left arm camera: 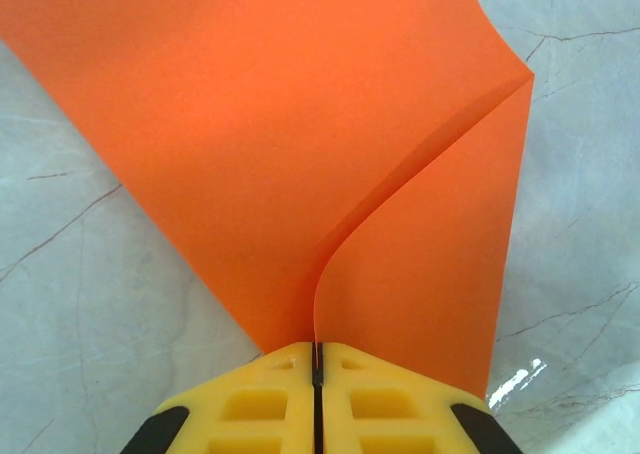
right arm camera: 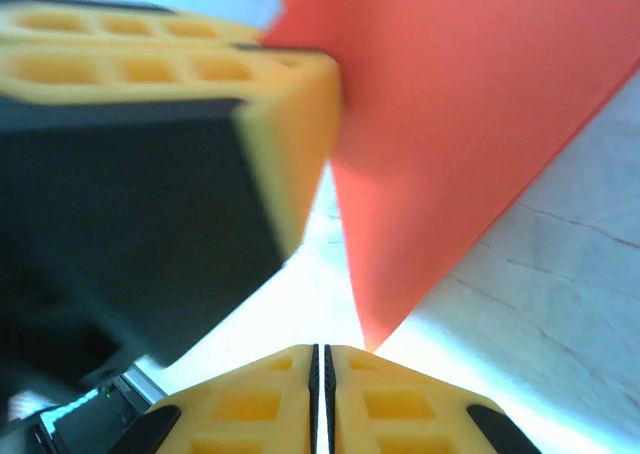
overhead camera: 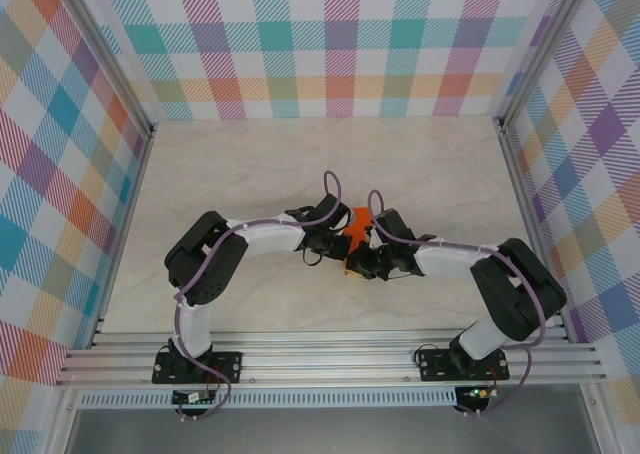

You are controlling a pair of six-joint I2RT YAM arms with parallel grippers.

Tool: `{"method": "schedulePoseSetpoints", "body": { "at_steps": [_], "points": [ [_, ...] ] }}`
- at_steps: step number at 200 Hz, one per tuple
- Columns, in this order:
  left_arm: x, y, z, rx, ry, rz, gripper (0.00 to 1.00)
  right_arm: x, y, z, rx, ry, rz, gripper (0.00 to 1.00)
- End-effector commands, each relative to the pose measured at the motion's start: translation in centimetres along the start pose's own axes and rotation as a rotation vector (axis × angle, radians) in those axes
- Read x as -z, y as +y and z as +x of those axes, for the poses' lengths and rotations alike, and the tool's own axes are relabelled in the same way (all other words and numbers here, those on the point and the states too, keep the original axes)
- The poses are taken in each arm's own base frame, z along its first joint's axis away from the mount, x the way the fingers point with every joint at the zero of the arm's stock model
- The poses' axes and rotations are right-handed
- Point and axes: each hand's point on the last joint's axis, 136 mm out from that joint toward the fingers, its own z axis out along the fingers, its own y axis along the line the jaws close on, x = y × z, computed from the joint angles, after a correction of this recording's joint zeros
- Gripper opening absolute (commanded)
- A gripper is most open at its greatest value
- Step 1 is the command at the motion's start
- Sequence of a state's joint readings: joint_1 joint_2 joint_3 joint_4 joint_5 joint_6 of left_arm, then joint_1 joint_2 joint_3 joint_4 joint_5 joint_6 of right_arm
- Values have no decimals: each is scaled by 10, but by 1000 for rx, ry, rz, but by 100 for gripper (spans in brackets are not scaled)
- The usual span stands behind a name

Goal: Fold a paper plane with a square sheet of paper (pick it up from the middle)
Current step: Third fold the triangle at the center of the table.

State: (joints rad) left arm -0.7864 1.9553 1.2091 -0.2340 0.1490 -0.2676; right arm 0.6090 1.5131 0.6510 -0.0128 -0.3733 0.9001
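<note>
Mid-fold: your left tool (left arm camera: 317, 359) pinches the square sheet of paper (left arm camera: 280, 124); right tool (right arm camera: 322, 359) nearly closed, perhaps on its corner (blurred); crease next

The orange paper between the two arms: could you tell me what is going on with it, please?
Both arms meet over the thin bright orange square sheet of paper above the pale marbled table. The left claw is shut on the sheet's edge, where it curves into a soft, uncreased bend. The right claw is slightly open, with a paper corner at its tips; whether it pinches that corner is unclear. No plane shape yet.
</note>
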Motion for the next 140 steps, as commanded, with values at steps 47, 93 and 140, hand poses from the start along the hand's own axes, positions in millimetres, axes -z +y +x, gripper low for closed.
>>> {"method": "schedulePoseSetpoints", "body": {
  "at_steps": [47, 93, 140],
  "points": [
    [-3, 9, 4, 4, 33, -14, 8, -18, 3, -7, -26, 18, -32, 12],
    [-3, 8, 2, 4, 31, -11, 8, -24, -18, -1, -50, 38, 55, 11],
    [-3, 8, 3, 4, 34, -9, 8, 18, -21, -33, -19, -87, 94, 13]
  ]
}}
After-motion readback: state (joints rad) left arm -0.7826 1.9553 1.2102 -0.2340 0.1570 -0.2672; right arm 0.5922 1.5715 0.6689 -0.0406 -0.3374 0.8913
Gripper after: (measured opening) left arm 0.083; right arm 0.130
